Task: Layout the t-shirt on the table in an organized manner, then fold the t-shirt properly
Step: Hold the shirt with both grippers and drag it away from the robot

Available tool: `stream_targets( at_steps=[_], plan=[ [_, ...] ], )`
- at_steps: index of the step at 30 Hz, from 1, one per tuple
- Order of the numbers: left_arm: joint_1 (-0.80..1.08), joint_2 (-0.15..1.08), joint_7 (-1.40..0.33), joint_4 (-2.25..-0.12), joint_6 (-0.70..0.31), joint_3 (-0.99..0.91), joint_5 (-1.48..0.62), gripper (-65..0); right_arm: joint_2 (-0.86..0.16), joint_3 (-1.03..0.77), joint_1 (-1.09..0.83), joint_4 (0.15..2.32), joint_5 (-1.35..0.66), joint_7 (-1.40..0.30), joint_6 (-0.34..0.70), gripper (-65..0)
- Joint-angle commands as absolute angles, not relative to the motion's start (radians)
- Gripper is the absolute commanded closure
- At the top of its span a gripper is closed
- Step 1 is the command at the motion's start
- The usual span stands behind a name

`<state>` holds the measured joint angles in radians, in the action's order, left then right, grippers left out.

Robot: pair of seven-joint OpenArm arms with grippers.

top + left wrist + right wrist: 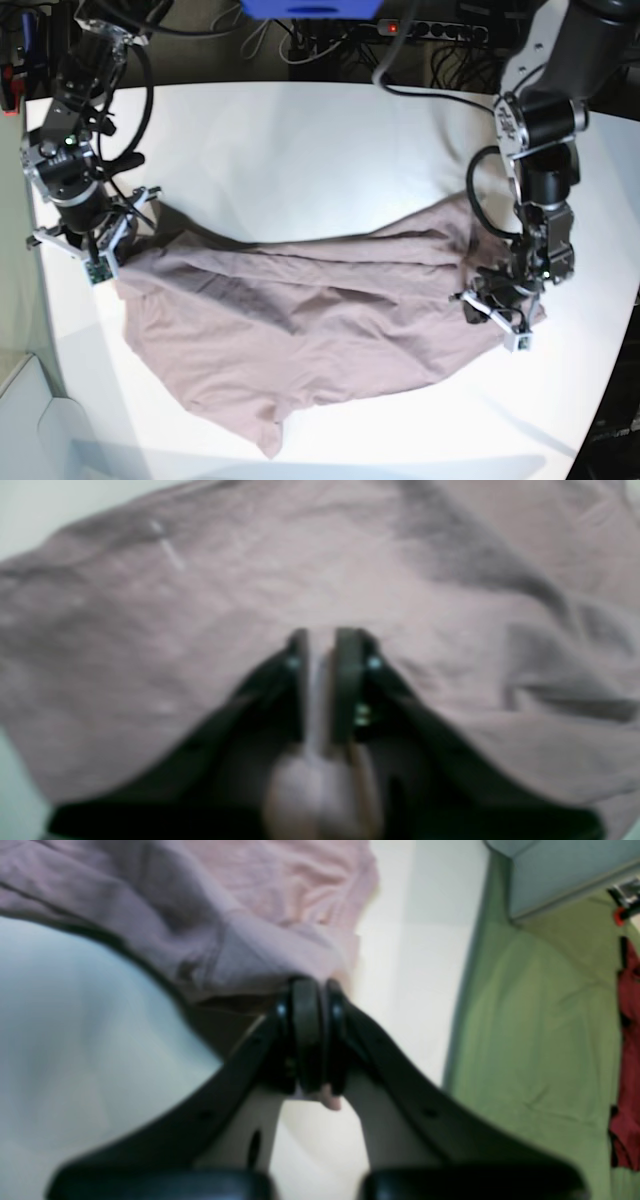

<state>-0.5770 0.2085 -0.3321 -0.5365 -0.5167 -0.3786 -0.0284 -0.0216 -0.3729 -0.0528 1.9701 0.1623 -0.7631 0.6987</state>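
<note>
The mauve-pink t-shirt [300, 320] lies rumpled across the front half of the white table [300, 150], stretched between my two arms. In the base view my left gripper [497, 308] sits at the shirt's right edge. The left wrist view shows that gripper [320, 635] closing just above the t-shirt [300, 580], with no cloth pinched between its fingers yet. My right gripper [107, 248] is at the shirt's left corner. Seen from the right wrist, it [317, 985] is shut on the t-shirt's [225, 915] edge, well above the table [75, 1040].
A power strip and cables [430, 30] run along the table's back edge, beside a blue object [310, 8]. Past the table's left edge is a green surface [540, 1015] with a red item [630, 1065].
</note>
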Motion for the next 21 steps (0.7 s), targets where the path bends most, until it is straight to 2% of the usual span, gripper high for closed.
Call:
stream_targets(
  at_steps=[1,6,9,13,21],
  plan=[
    [-0.625,0.222,-0.295,-0.558,-0.519,-0.381,-0.013,0.0,-0.021,-0.369,-0.035,1.991,0.154,-0.74,0.698,0.0],
    [-0.63,0.223,-0.294,-0.556,-0.519,-0.381,0.114,-0.7,-0.021,-0.371,-0.033,1.991,0.154,-0.74,0.698,0.0],
    [-0.633,0.231,-0.274,-0.484,-0.519,-0.381,0.162,-0.8,-0.022,-0.372,-0.031,1.991,0.154,-0.74,0.698,0.0],
    [-0.641,0.259,-0.151,-0.358,-0.519,-0.381,0.203,-0.8,-0.025,-0.372,-0.035,1.991,0.154,-0.74,0.698,0.0],
    [-0.645,0.328,-0.099,-0.302,-0.519,-0.381,0.2,-0.8,-0.125,-0.417,-0.042,1.983,0.153,-0.733,0.698,0.0]
  ],
)
